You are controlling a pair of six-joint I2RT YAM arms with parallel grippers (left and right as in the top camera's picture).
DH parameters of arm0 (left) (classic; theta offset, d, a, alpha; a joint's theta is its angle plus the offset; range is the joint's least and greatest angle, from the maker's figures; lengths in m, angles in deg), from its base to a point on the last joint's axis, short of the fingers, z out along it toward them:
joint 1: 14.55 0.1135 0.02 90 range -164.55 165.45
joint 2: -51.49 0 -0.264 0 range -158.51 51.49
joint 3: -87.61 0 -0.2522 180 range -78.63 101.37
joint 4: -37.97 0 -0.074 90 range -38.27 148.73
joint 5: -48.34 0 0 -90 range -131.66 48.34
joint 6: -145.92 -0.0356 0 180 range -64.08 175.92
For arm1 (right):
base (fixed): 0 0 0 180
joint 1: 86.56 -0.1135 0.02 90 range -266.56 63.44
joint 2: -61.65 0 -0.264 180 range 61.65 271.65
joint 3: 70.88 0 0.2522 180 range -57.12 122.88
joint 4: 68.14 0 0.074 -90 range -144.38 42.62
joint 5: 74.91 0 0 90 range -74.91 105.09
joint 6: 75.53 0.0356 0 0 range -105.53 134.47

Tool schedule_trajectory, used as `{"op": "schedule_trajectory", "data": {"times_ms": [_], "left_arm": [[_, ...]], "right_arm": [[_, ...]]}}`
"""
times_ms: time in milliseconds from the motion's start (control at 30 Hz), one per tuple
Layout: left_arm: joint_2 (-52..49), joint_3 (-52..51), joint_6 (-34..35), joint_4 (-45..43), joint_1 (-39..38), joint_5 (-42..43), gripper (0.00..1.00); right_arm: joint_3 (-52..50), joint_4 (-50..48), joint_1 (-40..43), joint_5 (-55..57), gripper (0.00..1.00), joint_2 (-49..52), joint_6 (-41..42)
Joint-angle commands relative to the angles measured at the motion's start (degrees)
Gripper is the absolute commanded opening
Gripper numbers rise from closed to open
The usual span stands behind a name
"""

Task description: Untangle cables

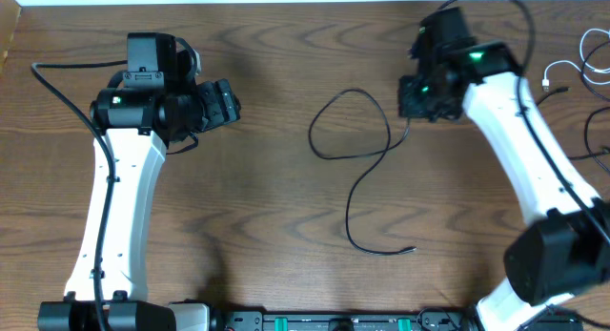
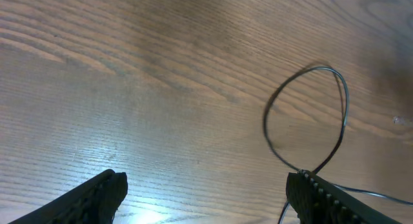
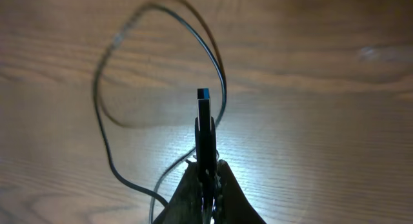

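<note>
Ample open tabletop (image 1: 286,207) around left gripper (image 2: 206,183), spread wide, and right gripper (image 3: 206,169), tight on plug (image 3: 204,102) of black cable (image 3: 221,88)

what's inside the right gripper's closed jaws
The plug of a black cable, its blue tip poking past the right gripper. The plug's rear is hidden by the fingers.

A brown wooden tabletop (image 1: 257,207) with dark wavy grain fills every view and shows bright glare patches in both wrist views. A black rail with small green fittings (image 1: 334,322) runs along its near edge. A pale strip (image 1: 6,31) shows past its far left corner.
</note>
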Motion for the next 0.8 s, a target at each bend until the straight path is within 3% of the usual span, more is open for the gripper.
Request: {"op": "schedule_trajectory", "data": {"times_ms": [0,333,433,767], "left_arm": [[-0.35,-0.74,-0.98,0.17,0.09,-0.39,0.85],[-0.35,-0.74,-0.98,0.17,0.09,-0.39,0.85],[-0.35,-0.74,-0.98,0.17,0.09,-0.39,0.85],[-0.35,-0.74,-0.98,0.17,0.09,-0.39,0.85]], "right_arm": [[1.29,0.9,0.72,-1.05,0.01,-1.77,-1.62],[-8.37,-3.48,-4.26,-0.96,0.02,-0.13,-1.29],[-12.17,-6.71,-5.18,-0.26,0.14,-0.13,-0.26],[-23.98,-18.05,-5.27,0.92,0.31,-0.13,1.27]]}}
